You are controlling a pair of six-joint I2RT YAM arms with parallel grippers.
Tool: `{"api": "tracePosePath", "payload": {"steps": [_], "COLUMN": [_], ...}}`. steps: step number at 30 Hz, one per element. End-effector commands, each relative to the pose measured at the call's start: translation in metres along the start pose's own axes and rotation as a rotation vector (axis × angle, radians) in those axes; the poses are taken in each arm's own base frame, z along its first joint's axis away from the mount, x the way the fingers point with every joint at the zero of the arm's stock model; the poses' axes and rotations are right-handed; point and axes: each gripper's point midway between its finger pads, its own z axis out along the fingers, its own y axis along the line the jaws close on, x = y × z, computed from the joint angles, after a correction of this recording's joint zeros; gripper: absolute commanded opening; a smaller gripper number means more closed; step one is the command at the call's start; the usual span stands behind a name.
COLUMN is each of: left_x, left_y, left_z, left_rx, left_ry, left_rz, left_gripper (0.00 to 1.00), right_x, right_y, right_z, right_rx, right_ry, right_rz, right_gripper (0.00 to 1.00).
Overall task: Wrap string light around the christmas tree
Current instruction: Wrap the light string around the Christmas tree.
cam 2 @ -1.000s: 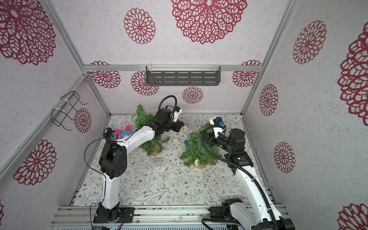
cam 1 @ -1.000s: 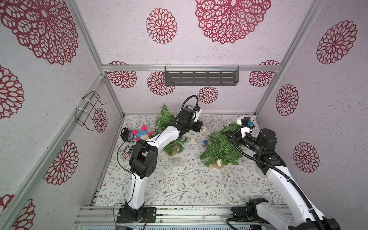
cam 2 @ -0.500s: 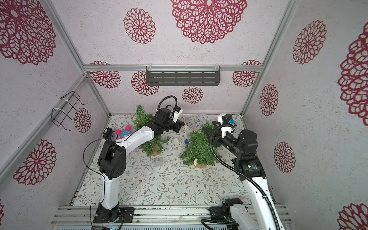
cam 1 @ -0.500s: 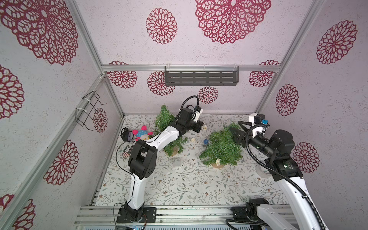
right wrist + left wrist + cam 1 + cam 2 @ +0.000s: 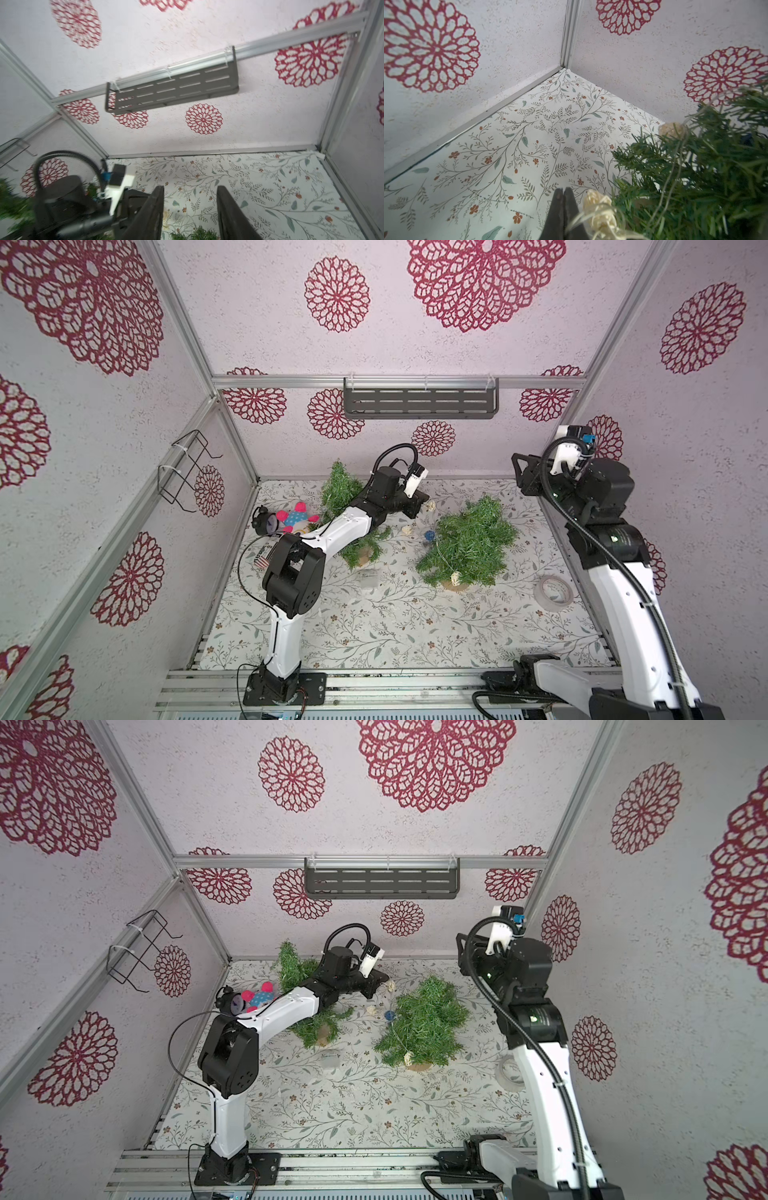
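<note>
Right hand (image 5: pixel 521 472) has swung up and back from the tree since a second ago. It now hangs high by the right wall, fingers spread with nothing between them.

What I'm working is the string light (image 5: pixel 456 578), a thin pale wire strung with small cream woven balls. Part of it already lies in the branches of the small green artificial christmas tree (image 5: pixel 469 543), with one ball low by the trunk base. More balls trail over the floral-patterned table (image 5: pixel 374 635) toward my left hand (image 5: pixel 419 506). Its small clear rectangular battery box (image 5: pixel 368 577) lies flat on the table, nearer me than the left tree.

My left hand sits low between this tree and a second green tree (image 5: pixel 340 489), fingers (image 5: pixel 557 207) pressed together. A ball and loose strands lie just beside them; whether the wire is actually caught in the pinch I cannot tell.

As I read it, one turn is partly laid and the next pass is due. I'd carry the strand round the far side with some slack, since a tug could tip so light a tree. I'd then bring the right hand down onto bare wire between balls, not foliage, and seat each turn into the branches.
</note>
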Motion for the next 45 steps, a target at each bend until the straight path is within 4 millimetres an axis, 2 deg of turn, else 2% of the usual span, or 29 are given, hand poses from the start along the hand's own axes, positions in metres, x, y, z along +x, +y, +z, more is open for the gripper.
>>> {"api": "tracePosePath", "payload": {"steps": [1, 6, 10, 12, 16, 19, 24, 28, 32, 36, 45], "left_x": [-0.031, -0.053, -0.071, -0.078, -0.092, -0.1, -0.108, -0.116, -0.112, -0.106, -0.105], "left_y": [-0.01, -0.011, -0.012, -0.011, -0.007, -0.005, -0.003, -0.007, -0.013, -0.02, -0.033], "left_z": [-0.008, -0.005, 0.005, 0.011, 0.023, 0.031, 0.039, 0.04, 0.044, 0.051, 0.06], "left_rx": [0.033, 0.035, 0.047, 0.038, -0.023, -0.055, -0.061, -0.035, -0.002, 0.026, 0.056], "left_ry": [-0.116, -0.234, -0.32, -0.355, -0.428, -0.472, -0.521, -0.549, -0.549, -0.541, -0.535], "left_rz": [0.201, 0.314, 0.315, 0.31, 0.272, 0.257, 0.248, 0.238, 0.224, 0.21, 0.209], "left_gripper": [0.0, 0.0, 0.0, 0.0, 0.0, 0.0, 0.0, 0.0, 0.0, 0.0, 0.0], "right_x": [0.025, 0.07, 0.106, 0.119, 0.14, 0.154, 0.16, 0.162, 0.17, 0.179, 0.174], "right_y": [-0.012, -0.005, -0.02, -0.028, -0.033, -0.023, 0.004, 0.012, 0.022, 0.032, 0.049], "right_z": [0.035, 0.081, 0.106, 0.118, 0.136, 0.137, 0.123, 0.128, 0.131, 0.139, 0.165], "right_rx": [-0.036, -0.192, -0.213, -0.216, -0.276, -0.391, -0.622, -0.711, -0.787, -0.833, -0.841], "right_ry": [0.137, 0.305, 0.388, 0.41, 0.407, 0.346, 0.26, 0.252, 0.224, 0.205, 0.075], "right_rz": [0.092, 0.063, -0.043, -0.086, -0.179, -0.311, -0.516, -0.541, -0.536, -0.544, -0.513], "right_gripper": [0.44, 0.44, 0.43, 0.4, 0.35, 0.35, 0.48, 0.56, 0.65, 0.67, 0.66]}}
